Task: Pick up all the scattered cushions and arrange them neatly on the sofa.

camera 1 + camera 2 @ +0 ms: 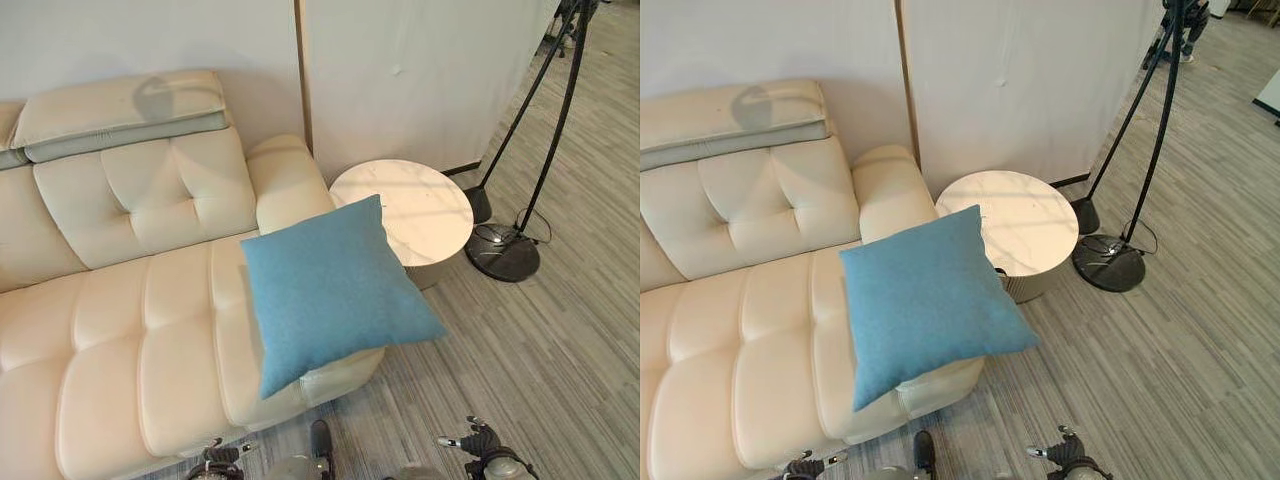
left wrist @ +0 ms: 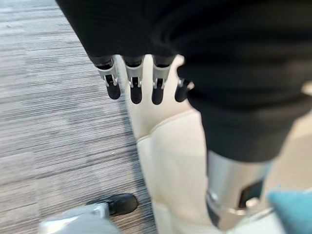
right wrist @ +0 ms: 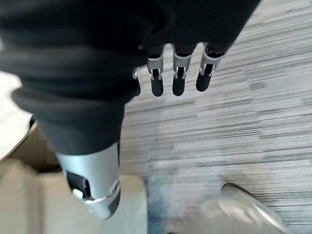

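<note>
Item, far left: cream leather sofa (image 1: 120, 330), tufted seat and back, with a raised headrest (image 1: 120, 110) along the top and a rounded armrest (image 1: 285, 180) at its right end, set against a pale wall (image 1: 420, 70).

Item: my left hand (image 2: 134, 87), low near the sofa's front edge, above the floor. Fingers (image 2: 113, 87) hang straight and relaxed, thumb apart from them, nothing held. In the left wrist view the sofa's cream front corner shows just past the fingertips, and a corner of blue cloth sits at the frame's edge.

Item: blue square cushion (image 1: 335, 290), lying tilted on the right end of the sofa seat. One corner points up toward the armrest and the side table; the right-hand corner juts out past the seat edge over the floor. Neither hand touches it.

Item: round side table (image 1: 425, 205), pale marble-look top, just beside the armrest, partly overlapped by the cushion's upper corner.

Item: my right hand (image 3: 178, 80), low over the grey striped floor (image 1: 540, 350), well apart from the cushion. Fingers (image 3: 157, 83) straight and loose, empty.

Item, far right: black floor lamp stand (image 1: 505, 250), round base on the floor, thin poles rising toward the upper right.
</note>
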### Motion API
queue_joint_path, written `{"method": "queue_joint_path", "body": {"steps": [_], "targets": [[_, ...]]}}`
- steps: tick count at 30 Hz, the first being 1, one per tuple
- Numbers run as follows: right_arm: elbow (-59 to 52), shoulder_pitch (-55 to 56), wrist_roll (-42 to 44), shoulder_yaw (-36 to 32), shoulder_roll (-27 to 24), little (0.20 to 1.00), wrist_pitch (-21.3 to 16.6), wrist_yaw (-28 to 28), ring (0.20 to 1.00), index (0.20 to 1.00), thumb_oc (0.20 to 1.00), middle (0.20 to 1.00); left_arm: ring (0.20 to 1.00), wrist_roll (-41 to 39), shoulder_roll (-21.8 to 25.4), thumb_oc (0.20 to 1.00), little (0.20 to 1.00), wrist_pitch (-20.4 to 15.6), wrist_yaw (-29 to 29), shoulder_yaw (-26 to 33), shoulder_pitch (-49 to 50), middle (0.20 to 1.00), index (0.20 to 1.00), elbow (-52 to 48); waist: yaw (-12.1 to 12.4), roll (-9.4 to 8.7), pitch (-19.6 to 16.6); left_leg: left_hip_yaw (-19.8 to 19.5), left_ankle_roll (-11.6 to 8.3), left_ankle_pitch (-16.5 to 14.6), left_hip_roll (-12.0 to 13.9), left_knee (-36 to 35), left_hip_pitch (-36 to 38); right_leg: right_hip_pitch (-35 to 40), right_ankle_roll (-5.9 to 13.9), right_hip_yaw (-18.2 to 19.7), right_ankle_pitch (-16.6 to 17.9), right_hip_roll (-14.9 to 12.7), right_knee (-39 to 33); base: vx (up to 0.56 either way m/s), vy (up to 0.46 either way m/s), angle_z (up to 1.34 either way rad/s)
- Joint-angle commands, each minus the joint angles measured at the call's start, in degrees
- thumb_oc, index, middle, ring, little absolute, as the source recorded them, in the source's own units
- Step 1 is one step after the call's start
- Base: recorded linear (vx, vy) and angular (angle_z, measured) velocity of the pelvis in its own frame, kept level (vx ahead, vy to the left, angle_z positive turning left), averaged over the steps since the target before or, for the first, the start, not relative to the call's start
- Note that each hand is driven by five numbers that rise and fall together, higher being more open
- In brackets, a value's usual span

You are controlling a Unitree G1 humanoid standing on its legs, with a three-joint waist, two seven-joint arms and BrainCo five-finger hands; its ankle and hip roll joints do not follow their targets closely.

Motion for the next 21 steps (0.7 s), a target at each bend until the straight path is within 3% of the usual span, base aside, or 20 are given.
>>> {"method": "queue_joint_path", "body": {"steps": [1,3,5,8,10,13,15,17,21], "targets": [[-1.21,-3.78,-1.04,0.15,-0.6,1.0,-0.69,-0.61,1.0,1.0,1.0,1.0,1.0,2.2,1.18,1.0,1.0,-0.92,0.76,-0.45,-1.57,1.0,1.0,-0.23,0.33,0.27,1.32,0.01,-3.56,-5.61,2.21,-0.42,1.85,0.93,-1.79,2.26,7.37,3.89,-10.46,0.11,0.05,0.61],[-1.08,-3.86,-0.85,0.01,-0.53,1.0,-0.63,-0.68,1.0,1.0,1.0,1.0,1.0,2.32,1.18,1.0,1.0,-1.03,0.62,-0.65,-1.88,1.0,1.0,-0.32,0.42,0.83,1.26,-0.2,-3.79,-5.73,2.81,-0.42,1.98,1.39,-2.22,2.23,6.84,3.84,-14.68,0.1,0.008,0.3],[-0.26,-3.85,-0.63,-0.16,-0.12,1.0,-0.37,-1.03,1.0,1.0,1.0,1.0,1.0,2.69,1.1,1.0,1.0,-1.13,0.48,-1.46,-2.75,1.0,1.0,0.08,-0.16,1.13,1.4,-1.31,-4.01,-6.07,3.1,-0.42,2.78,1.48,-1.59,8.44,10.0,5.54,-27.28,0.12,-0.037,0.09],[3.07,-3.34,-1.5,-0.61,-0.1,1.0,0.88,-2.61,1.0,1.0,1.0,1.0,1.0,2.54,1.33,1.0,1.0,-0.95,0.52,-1.71,-3.82,1.0,1.0,0.83,-0.88,0.36,1.1,-2.25,-4.11,-6.6,3.19,-0.42,3.2,0.95,-0.51,14.08,13.62,6.52,-34.22,0.08,-0.079,0.16],[5.75,-3.19,-1.06,-1.22,0.48,1.0,1.07,-3.45,1.0,1.0,1.0,1.0,1.0,1.36,0.72,1.0,1.0,-1.16,0.57,-1.48,-3.9,1.0,1.0,1.51,-0.89,-0.42,0.28,-2.18,-4.25,-6.67,3.15,-0.42,3.83,3.36,-0.49,12.03,14.18,5.87,-37.13,0.14,-0.129,0.27],[9.32,-2.71,1.11,-2.82,1.09,1.0,0.94,-4.12,1.0,1.0,1.0,1.0,1.0,0.0,-0.06,1.0,1.0,-1.68,0.08,-1.55,-4.02,1.0,1.0,2.69,-1.26,-0.53,-0.91,-2.53,-4.71,-6.9,3.38,-0.42,3.79,5.29,-0.7,11.85,14.77,6.12,-40.22,0.14,-0.147,0.16],[13.71,-1.75,6.09,-6.84,1.19,1.0,0.93,-4.71,1.0,1.0,1.0,1.0,1.0,-5.1,-0.83,1.0,1.0,-1.77,-0.91,0.85,-3.78,1.0,1.0,5.7,-1.83,-0.73,-2.14,-2.87,-5.53,-7.0,4.07,-0.42,3.74,7.54,-0.95,10.09,14.43,6.38,-42.52,0.14,-0.173,0.03],[15.34,-1.23,9.03,-9.74,-0.21,1.0,0.98,-4.75,1.0,1.0,1.0,1.0,1.0,-7.59,-0.65,1.0,1.0,-1.53,-1.74,3.03,-4.06,1.0,1.0,8.0,-2.06,-1.04,-2.63,-3.13,-6.08,-7.1,4.51,-0.42,3.8,8.23,-1.13,9.34,13.66,6.55,-42.52,0.09,-0.14,0.19],[11.35,-1.27,9.85,-14.36,-8.09,1.0,1.97,-4.54,1.0,1.0,1.0,1.0,1.0,-13.55,1.33,1.0,1.0,-1.54,-2.41,7.96,-5.05,1.0,1.0,9.45,-2.71,-1.53,-3.07,-3.03,-6.93,-7.27,5.25,-0.42,4.01,8.82,-1.46,8.58,12.98,6.82,-42.52,0.07,-0.102,0.04]]}}
